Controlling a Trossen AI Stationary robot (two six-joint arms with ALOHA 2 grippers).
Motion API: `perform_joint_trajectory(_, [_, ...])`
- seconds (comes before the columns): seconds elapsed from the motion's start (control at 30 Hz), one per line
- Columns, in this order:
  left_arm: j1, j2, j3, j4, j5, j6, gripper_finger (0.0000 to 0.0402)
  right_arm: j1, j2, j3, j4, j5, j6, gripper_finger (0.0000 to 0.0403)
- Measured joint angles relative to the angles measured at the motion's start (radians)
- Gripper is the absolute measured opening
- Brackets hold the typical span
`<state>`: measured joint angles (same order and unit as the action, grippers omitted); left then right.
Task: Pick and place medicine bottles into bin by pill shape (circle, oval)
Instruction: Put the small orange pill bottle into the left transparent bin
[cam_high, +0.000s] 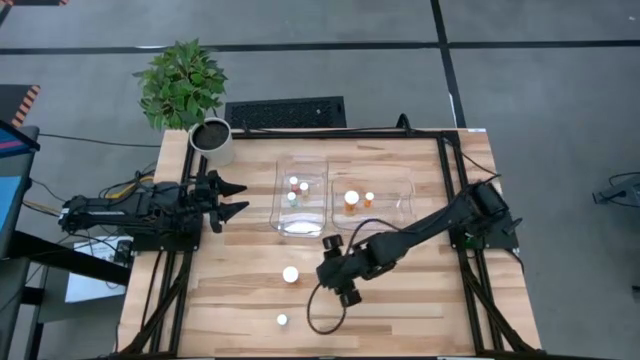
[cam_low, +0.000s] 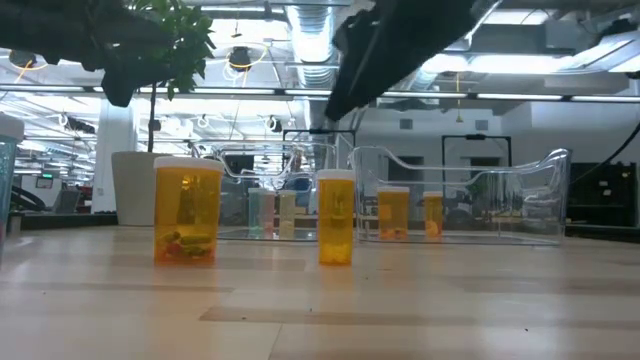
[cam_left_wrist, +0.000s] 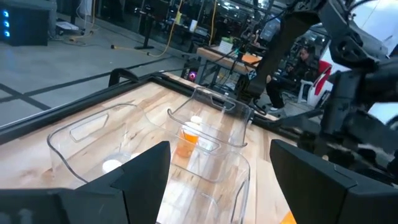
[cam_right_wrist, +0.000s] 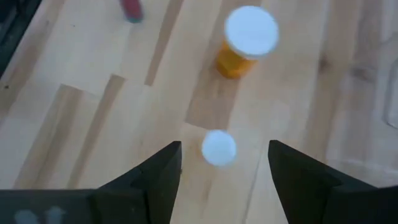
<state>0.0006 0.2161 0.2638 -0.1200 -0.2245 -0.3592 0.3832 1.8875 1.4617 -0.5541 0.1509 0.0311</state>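
Three medicine bottles with white caps stand loose on the table: a large orange one, a small orange one and a small bluish one (cam_high: 282, 320) (cam_low: 335, 217) (cam_right_wrist: 219, 148). Three more stand in the left clear bin (cam_high: 300, 165), and two in the right clear bin (cam_high: 400, 188). My right gripper (cam_high: 331, 250) (cam_right_wrist: 224, 155) hangs open and empty above the table, to the right of the large loose bottle. In its wrist view the small orange bottle's cap shows between its fingers, well below them. My left gripper (cam_high: 235, 198) (cam_left_wrist: 217, 162) is open and empty at the table's left, facing the bins.
A white plant pot (cam_high: 212, 140) with a green plant stands at the table's far left corner. A black ridged panel (cam_high: 285, 112) lies past the far edge. A cable loop (cam_high: 318, 312) hangs below my right arm near the small loose bottles.
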Motion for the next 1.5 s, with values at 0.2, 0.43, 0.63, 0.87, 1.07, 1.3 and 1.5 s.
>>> perform_joint_trajectory(0.2, [0.0, 0.0, 0.0, -0.006, 0.0, 0.0, 0.027, -0.004, 0.086, 0.055, 0.003, -0.023, -0.009, 0.025])
perform_joint_trajectory(0.43, [0.0, 0.0, 0.0, -0.006, 0.0, 0.0, 0.027, -0.024, 0.1, 0.067, -0.022, -0.023, -0.006, 0.025])
perform_joint_trajectory(0.63, [0.0, 0.0, 0.0, -0.03, 0.0, 0.0, 0.027, -0.026, 0.113, 0.068, -0.028, -0.023, -0.005, 0.025])
perform_joint_trajectory(0.87, [0.0, 0.0, 0.0, -0.034, 0.0, 0.0, 0.027, -0.028, 0.148, 0.069, -0.036, -0.028, -0.003, 0.025])
perform_joint_trajectory(1.07, [0.0, 0.0, 0.0, -0.038, 0.0, 0.0, 0.027, -0.034, 0.147, 0.067, -0.042, -0.03, -0.003, 0.025])
perform_joint_trajectory(1.3, [0.0, 0.0, 0.0, -0.043, 0.0, 0.0, 0.027, -0.033, 0.147, 0.067, -0.043, -0.049, -0.003, 0.0248])
perform_joint_trajectory(1.5, [0.0, 0.0, 0.0, -0.048, 0.0, 0.0, 0.027, -0.039, 0.147, 0.067, -0.035, -0.05, -0.002, 0.0248])
